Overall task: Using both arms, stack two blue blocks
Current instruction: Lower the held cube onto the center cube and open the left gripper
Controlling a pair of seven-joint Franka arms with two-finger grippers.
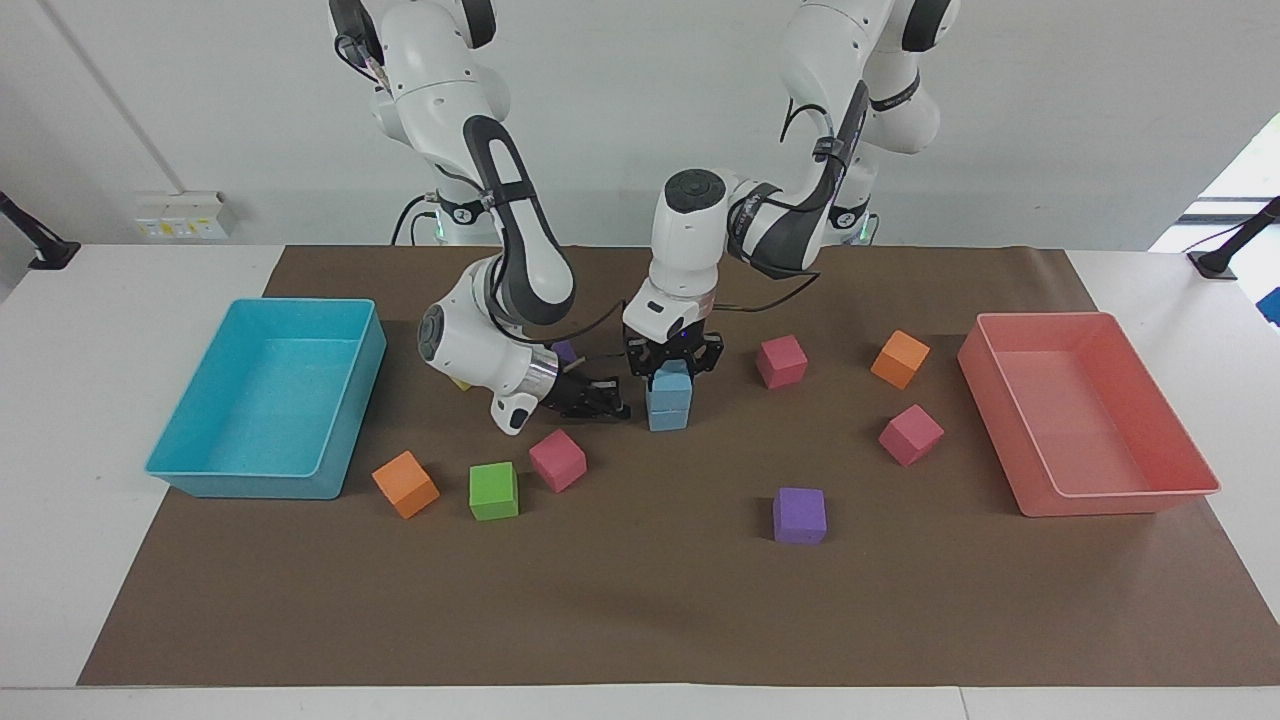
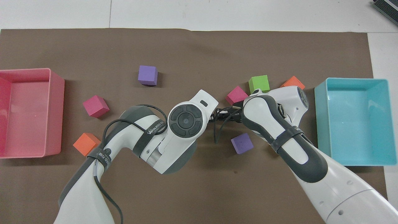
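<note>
Two blue blocks stand stacked in the middle of the brown mat: the upper blue block [image 1: 673,381] rests on the lower blue block [image 1: 668,413]. My left gripper [image 1: 672,372] points straight down from above, shut on the upper block, one finger on each side. My right gripper [image 1: 612,408] slants down low over the mat, shut and holding nothing. Its tips are just beside the lower block, toward the right arm's end. In the overhead view the left arm's wrist [image 2: 186,120] hides both blue blocks.
A turquoise tray [image 1: 200,470] sits at the right arm's end and a pink tray [image 1: 1120,500] at the left arm's end. Loose cubes lie around, among them: pink [image 1: 557,460], green [image 1: 494,490], orange [image 1: 405,484], purple [image 1: 799,515], pink [image 1: 910,434], orange [image 1: 900,359], pink [image 1: 781,361], purple.
</note>
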